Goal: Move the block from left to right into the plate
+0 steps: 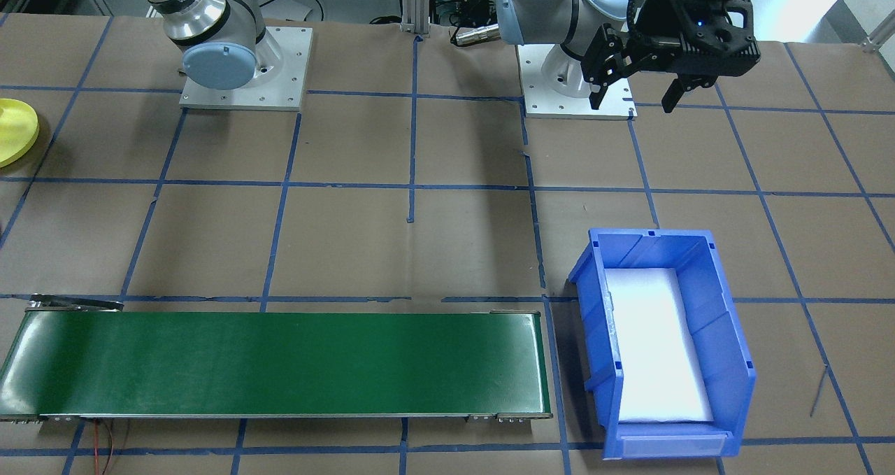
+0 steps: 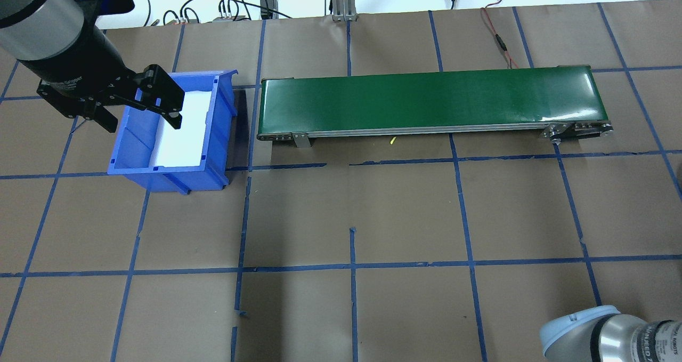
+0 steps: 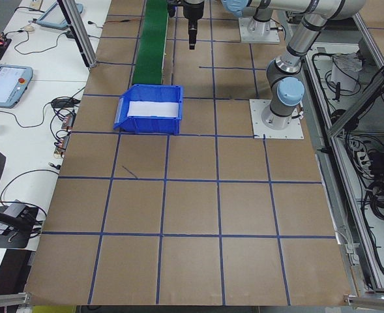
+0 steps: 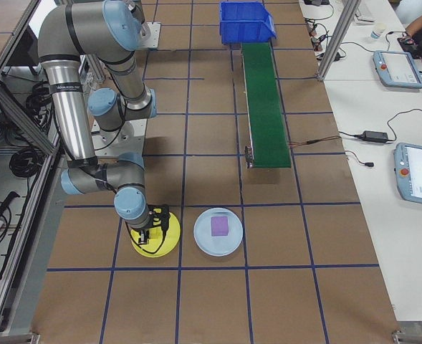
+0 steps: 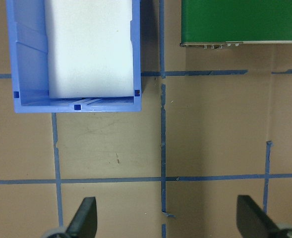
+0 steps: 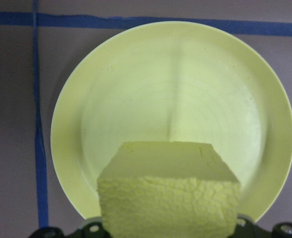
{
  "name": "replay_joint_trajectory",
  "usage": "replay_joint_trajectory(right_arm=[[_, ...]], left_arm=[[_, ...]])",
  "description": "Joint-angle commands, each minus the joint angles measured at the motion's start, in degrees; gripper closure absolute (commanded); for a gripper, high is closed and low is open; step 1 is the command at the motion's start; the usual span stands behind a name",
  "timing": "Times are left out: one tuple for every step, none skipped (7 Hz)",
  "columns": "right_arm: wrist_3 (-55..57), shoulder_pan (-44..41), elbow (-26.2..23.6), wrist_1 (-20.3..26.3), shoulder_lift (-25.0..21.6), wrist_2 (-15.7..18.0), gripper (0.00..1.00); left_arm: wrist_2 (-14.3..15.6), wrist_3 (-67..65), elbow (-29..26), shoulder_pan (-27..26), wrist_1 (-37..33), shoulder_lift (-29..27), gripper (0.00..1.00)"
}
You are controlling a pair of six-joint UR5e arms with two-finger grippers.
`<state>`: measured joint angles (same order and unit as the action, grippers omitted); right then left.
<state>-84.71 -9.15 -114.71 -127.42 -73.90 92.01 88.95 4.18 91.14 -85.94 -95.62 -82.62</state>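
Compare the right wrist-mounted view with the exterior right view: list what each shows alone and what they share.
Only the right wrist-mounted view shows the yellow block held over the plate by the right gripper.

Only the exterior right view shows the pale blue plate with a purple block on it, the green conveyor belt, the blue bin beyond it, and the right arm bent down over the table.

Both show the yellow plate lying on the brown table beside blue tape lines.
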Motion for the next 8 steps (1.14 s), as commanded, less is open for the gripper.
replay_joint_trajectory(right_arm=[[0.1,0.0,0.4,0.0,0.6,0.0,0.07],[1.5,-0.1,0.5,0.4,-0.3,0.0,0.06],[3.3,-1.0,1.8,0.8,-1.9,0.0,0.06],[3.8,-4.3,5.7,2.5,-3.1,0.0,0.07],[4.2,-8.8,11.1,6.3,-4.7,0.2,0.08],[7.3,-13.4,17.7,13.0,-6.2,0.6,0.08],[9.1,-17.2,23.2,20.6,-6.6,0.1,0.08],[13.8,-22.4,25.9,28.5,-7.7,-1.0,0.09]], left_arm=[[0.0,0.0,0.0,0.0,0.0,0.0,0.0],[0.0,0.0,0.0,0.0,0.0,0.0,0.0],[0.0,0.0,0.0,0.1,0.0,0.0,0.0],[0.0,0.0,0.0,0.1,0.0,0.0,0.0],[0.0,0.0,0.0,0.1,0.0,0.0,0.0],[0.0,0.0,0.0,0.1,0.0,0.0,0.0],[0.0,0.0,0.0,0.1,0.0,0.0,0.0],[0.0,0.1,0.0,0.2,0.0,0.0,0.0]])
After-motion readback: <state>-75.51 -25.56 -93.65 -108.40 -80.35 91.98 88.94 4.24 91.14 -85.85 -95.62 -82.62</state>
